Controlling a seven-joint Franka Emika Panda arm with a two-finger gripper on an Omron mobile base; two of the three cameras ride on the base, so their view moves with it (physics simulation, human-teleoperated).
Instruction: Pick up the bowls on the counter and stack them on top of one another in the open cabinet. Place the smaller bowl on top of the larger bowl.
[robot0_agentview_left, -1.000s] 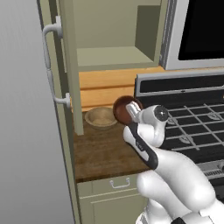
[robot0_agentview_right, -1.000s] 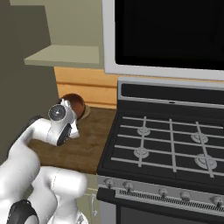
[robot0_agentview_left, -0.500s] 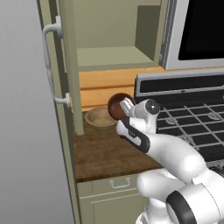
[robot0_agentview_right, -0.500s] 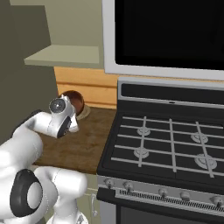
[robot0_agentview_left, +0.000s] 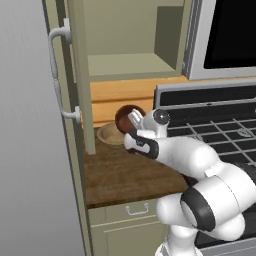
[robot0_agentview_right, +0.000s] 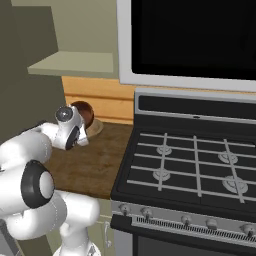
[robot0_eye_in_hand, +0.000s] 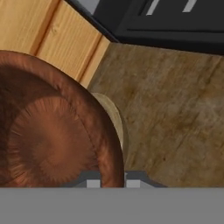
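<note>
While the gripper (robot0_eye_in_hand: 113, 178) is clamped on the rim of the small dark bowl (robot0_agentview_left: 127, 117), that bowl hangs tipped on edge above the counter (robot0_agentview_left: 125, 172), close to the wooden back wall (robot0_agentview_left: 107, 97) and just over the wide tan bowl (robot0_agentview_left: 111, 134). The left base view shows the open cabinet (robot0_agentview_left: 132, 65) with its bare shelf, its door (robot0_agentview_left: 80, 75) swung out edge-on, and the white curved handle (robot0_agentview_left: 59, 75) on it. The right base view gives the stove (robot0_agentview_right: 195, 165) with its grates and knobs, the dark oven window above, and a sliver of the tan bowl (robot0_agentview_right: 96, 127) behind the arm, with the dark bowl (robot0_agentview_right: 83, 112) above it. The hand view looks straight into the dark bowl (robot0_eye_in_hand: 48, 135): round, glossy, reddish-brown, with fine grain radiating from a flat middle, its rim pinched between the two finger tips (robot0_eye_in_hand: 92, 183). Behind it a pale crescent of the tan bowl (robot0_eye_in_hand: 114, 120) sits on the streaky brown planks (robot0_eye_in_hand: 175, 113). The tan bowl is shallow, matte, and rests flat, mouth up. The dark bowl's mouth faces sideways toward the hand, its flat base turned away.
</note>
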